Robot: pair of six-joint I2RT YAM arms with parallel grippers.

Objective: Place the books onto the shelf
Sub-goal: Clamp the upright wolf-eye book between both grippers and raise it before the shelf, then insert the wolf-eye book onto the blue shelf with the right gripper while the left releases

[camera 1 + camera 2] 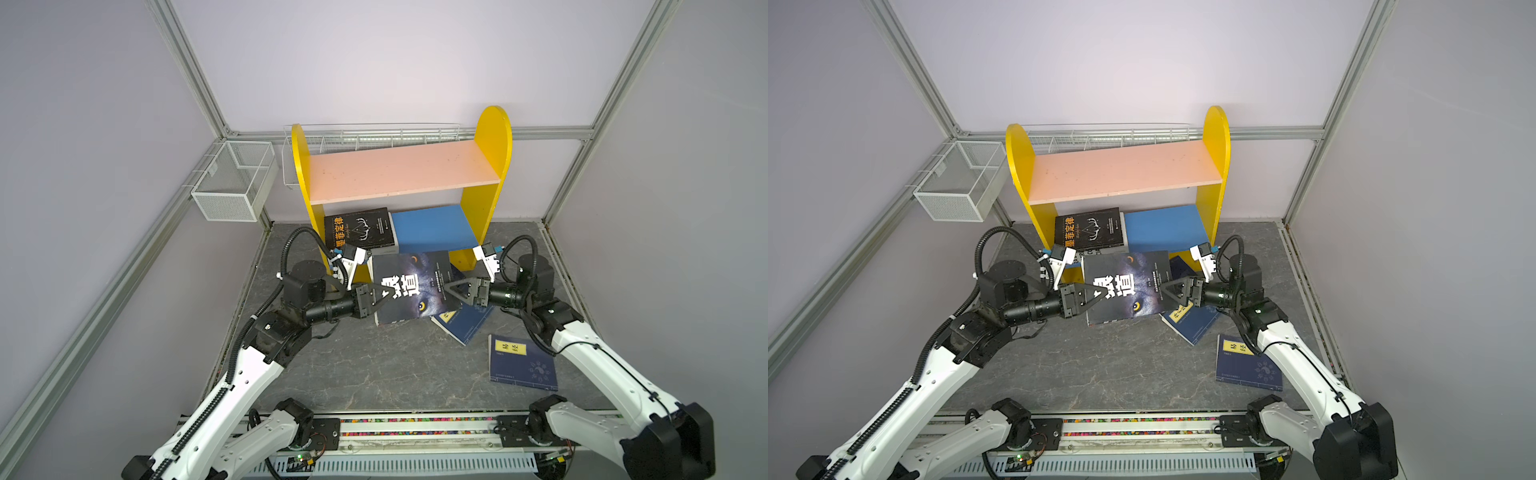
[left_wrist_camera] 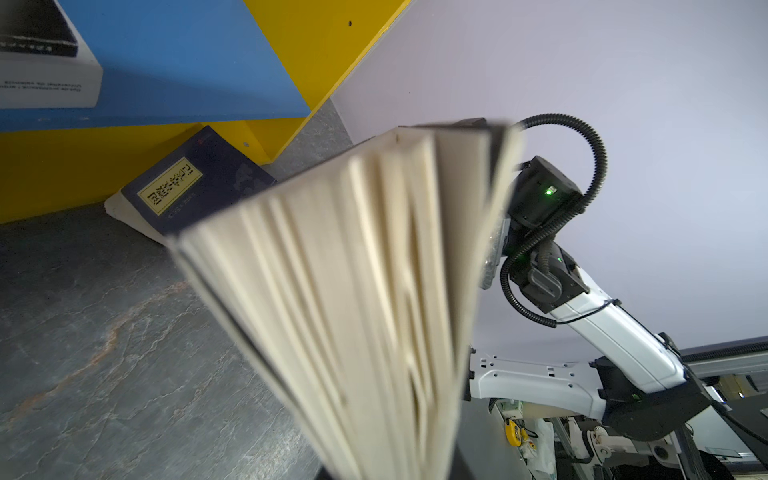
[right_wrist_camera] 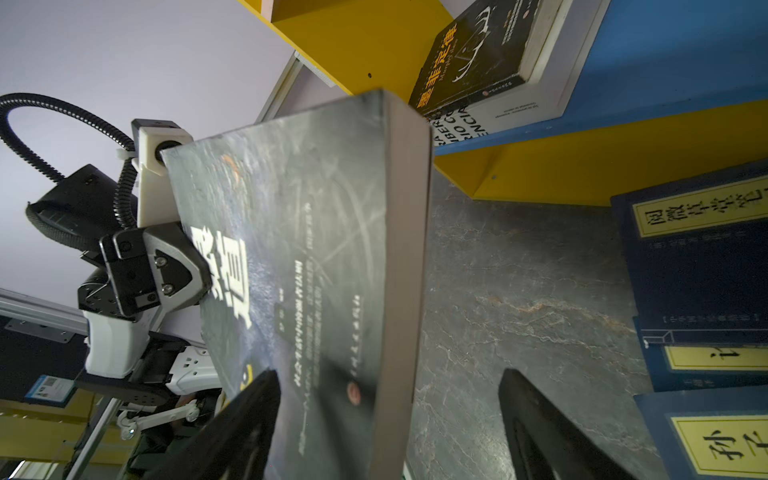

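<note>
A dark-covered book (image 1: 411, 286) with white lettering and a yellow eye hangs tilted above the table in front of the shelf (image 1: 399, 170). My left gripper (image 1: 384, 293) is shut on its left edge; the left wrist view shows only its fanned pages (image 2: 374, 291). My right gripper (image 1: 446, 291) is open, its fingers (image 3: 266, 399) either side of the book's right edge, one well off it. A black book (image 1: 359, 228) lies on a white book (image 3: 498, 112) on the blue lower board (image 1: 432, 228). Three navy books (image 1: 465, 324) (image 1: 521, 365) (image 2: 195, 183) lie on the table.
A white wire mesh basket (image 1: 232, 183) hangs on the left wall frame and a long one (image 1: 374, 137) runs behind the shelf. The pink upper board (image 1: 1125, 174) holds nothing. One navy book leans against the shelf's yellow foot (image 2: 62, 166).
</note>
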